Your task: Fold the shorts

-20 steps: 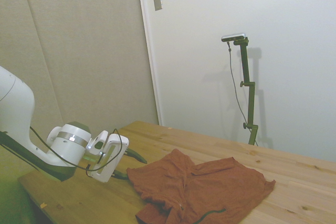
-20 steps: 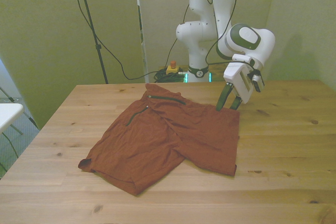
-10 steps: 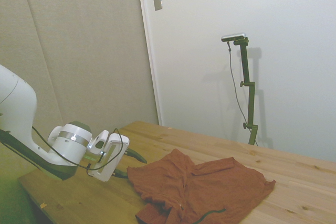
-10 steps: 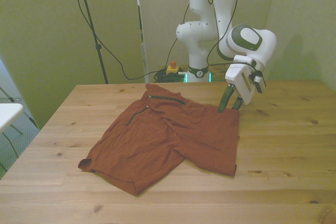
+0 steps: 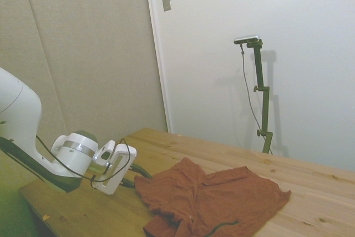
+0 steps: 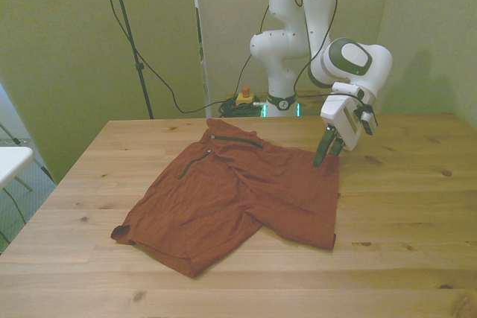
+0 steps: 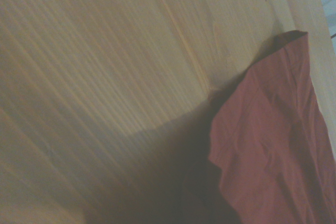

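On the wooden table point(image 6: 402, 206): one pair of shorts point(image 6: 238, 195).
One gripper point(image 6: 325, 156) at the shorts' corner, fingers slightly apart, nothing else near.

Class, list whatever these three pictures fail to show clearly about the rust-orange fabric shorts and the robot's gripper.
- Rust-orange fabric shorts: the near edge is cut off by the side view's bottom border.
- White two-finger gripper: whether its fingertips touch the cloth is too small to tell in the front view.
- Shorts' underside: hidden by the folded cloth itself in every view.
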Tool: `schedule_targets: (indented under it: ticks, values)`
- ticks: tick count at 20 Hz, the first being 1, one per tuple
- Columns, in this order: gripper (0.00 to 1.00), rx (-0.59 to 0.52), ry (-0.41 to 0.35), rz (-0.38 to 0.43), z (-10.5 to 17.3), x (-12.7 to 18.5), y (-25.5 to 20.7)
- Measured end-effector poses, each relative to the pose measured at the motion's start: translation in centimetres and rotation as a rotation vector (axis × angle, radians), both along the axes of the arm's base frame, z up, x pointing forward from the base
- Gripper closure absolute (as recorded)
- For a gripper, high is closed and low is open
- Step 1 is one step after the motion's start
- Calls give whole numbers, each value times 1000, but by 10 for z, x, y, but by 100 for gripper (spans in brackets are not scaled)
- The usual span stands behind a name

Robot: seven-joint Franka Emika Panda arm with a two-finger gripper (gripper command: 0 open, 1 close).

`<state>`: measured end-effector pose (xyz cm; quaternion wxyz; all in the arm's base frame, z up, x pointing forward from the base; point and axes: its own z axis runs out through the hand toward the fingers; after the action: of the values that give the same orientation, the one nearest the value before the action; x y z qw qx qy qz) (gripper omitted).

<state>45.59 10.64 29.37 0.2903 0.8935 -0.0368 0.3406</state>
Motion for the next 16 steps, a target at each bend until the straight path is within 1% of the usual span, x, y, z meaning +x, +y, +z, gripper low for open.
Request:
schedule_targets:
  ticks: [16]
  values:
    - [100,15,4,11,-1,0,4]
